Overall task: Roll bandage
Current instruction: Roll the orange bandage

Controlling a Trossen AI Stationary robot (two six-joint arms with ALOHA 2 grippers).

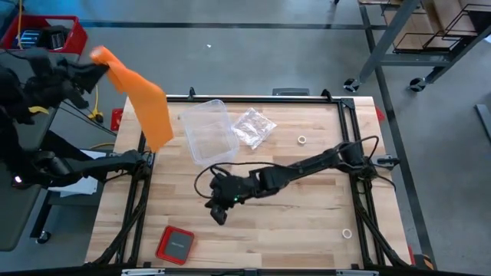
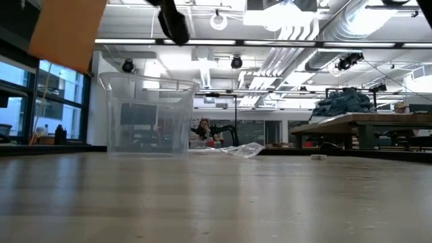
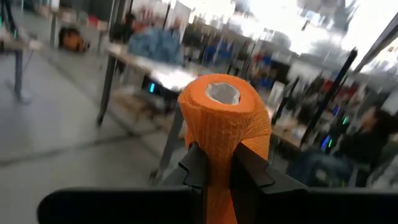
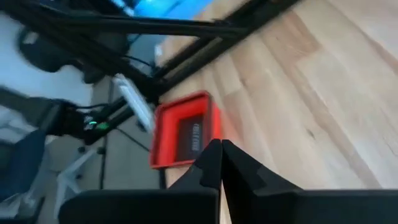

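The left pincer [image 3: 214, 165] is clamping the bandage [image 1: 146, 103], holding it up in the air beyond the table [image 1: 307, 222] edge, to the left of the clear plastic container [image 1: 205, 130]. The orange strip is hanging down toward the table's left rim, its rolled end sitting just above the fingers [image 3: 193, 168]. The right pincer [image 1: 218, 214] is moving, closed and empty, well above the table, in front of the container, near the red case [image 1: 175, 244]. A crinkled clear bag [image 1: 255, 127] is lying just to the right of the container.
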